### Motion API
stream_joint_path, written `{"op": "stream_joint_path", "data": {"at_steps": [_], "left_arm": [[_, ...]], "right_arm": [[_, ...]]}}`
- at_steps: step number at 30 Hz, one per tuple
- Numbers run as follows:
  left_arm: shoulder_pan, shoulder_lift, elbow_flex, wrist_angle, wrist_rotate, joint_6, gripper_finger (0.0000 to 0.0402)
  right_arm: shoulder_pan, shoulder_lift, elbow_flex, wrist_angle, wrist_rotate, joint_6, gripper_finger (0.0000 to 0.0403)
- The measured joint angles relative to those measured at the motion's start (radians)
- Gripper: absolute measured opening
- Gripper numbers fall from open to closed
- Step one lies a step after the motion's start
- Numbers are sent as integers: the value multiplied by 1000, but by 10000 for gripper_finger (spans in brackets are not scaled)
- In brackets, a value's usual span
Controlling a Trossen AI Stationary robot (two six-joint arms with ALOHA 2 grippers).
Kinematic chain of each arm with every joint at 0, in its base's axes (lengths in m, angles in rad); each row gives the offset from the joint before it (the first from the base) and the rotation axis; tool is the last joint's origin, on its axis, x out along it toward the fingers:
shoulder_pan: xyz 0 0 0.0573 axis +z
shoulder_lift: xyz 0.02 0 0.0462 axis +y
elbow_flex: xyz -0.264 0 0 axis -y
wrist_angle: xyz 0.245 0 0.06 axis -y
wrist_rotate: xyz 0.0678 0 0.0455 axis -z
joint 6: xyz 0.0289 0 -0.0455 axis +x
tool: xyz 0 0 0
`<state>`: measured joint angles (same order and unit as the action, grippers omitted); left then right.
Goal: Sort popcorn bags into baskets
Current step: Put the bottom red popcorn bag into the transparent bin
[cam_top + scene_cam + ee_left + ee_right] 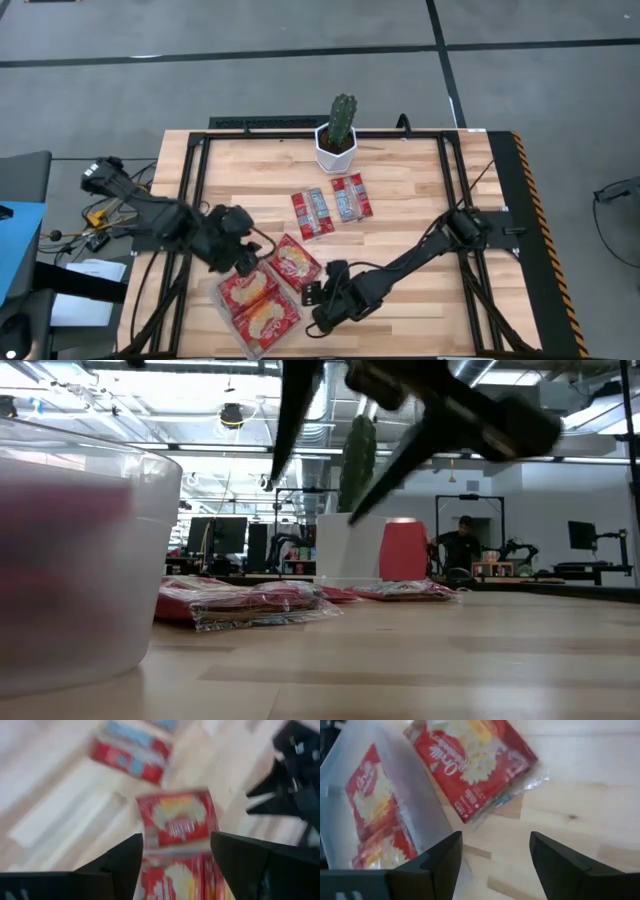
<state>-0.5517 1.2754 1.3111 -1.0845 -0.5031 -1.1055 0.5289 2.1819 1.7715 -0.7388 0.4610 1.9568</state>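
While both grippers stand wide and empty, I see my left gripper [246, 262] and right gripper [312, 300] flanking the clear tray [262, 340] of popcorn bags [262, 303] near the worktop's front edge.

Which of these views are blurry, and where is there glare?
Left wrist view: motion-smeared, the red popcorn packet soft. Low view: the clear plastic tray nearby and the arms overhead are out of focus. Right wrist view: sharp, the tray wall hazes the packets inside. High view: crisp, no obvious glare.

Overhead looks down at a slant, low level across the table [420, 230]; wrists closely share popcorn bags [470, 760].
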Motion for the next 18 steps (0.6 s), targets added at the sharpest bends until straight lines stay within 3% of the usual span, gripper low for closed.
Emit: {"op": "stream_joint_path", "data": {"at_steps": [6, 13, 18], "left_arm": [[151, -139, -323, 326, 277, 127, 228], [291, -323, -671, 621, 439, 133, 229], [359, -384, -846, 854, 579, 125, 229]], "right_arm": [[-6, 3, -57, 135, 71, 144, 255], [-7, 6, -116, 252, 138, 258, 255], [-8, 45, -124, 294, 144, 343, 255]]}}
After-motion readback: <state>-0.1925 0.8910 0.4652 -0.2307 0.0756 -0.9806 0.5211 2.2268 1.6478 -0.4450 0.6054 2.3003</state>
